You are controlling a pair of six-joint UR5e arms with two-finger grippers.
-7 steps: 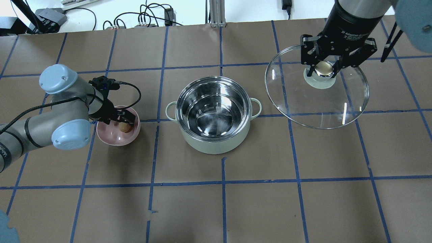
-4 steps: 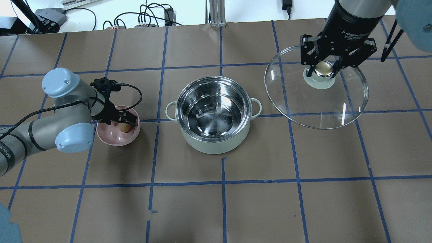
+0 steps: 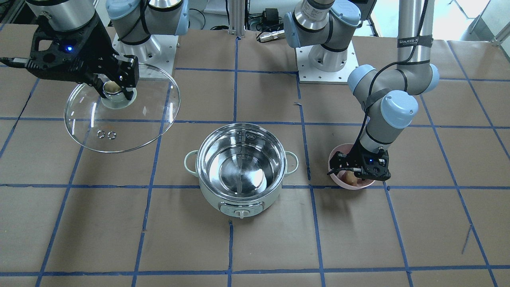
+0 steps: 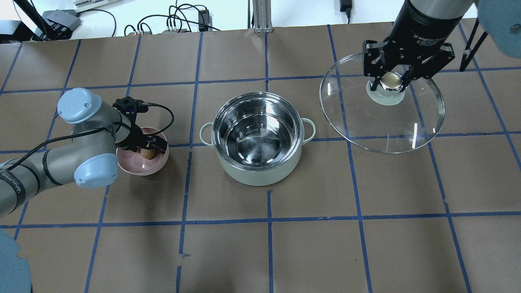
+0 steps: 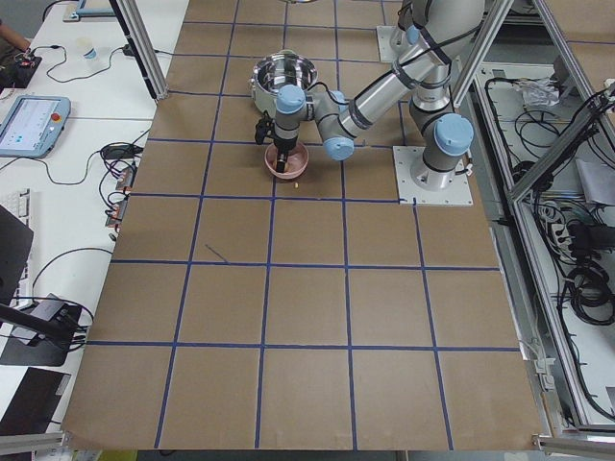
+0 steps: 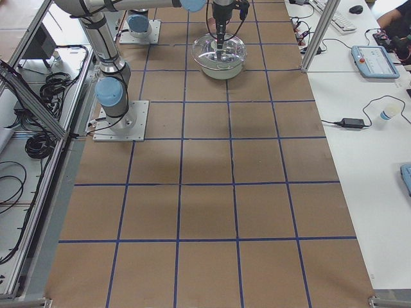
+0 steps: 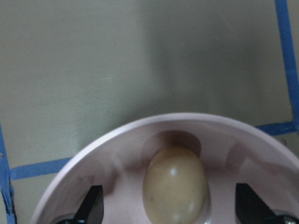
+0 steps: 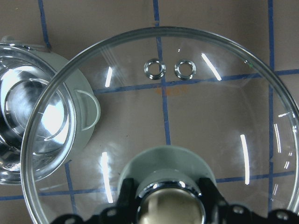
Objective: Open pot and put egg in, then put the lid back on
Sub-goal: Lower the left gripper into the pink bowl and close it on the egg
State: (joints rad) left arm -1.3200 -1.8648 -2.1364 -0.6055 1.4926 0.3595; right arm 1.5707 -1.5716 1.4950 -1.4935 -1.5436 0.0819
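2 high views face oppositely, sharing the pot (image 4: 260, 174).

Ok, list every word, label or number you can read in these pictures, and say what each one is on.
"2F Adaptive Gr…": white print on the black body of the right hand, which grips the lid; the end is cut off and the smaller line under it is unreadable.
"WANJEED": black strap around the left arm.
Pot: the round stamp inside and the marks by the front knob are too small to read.
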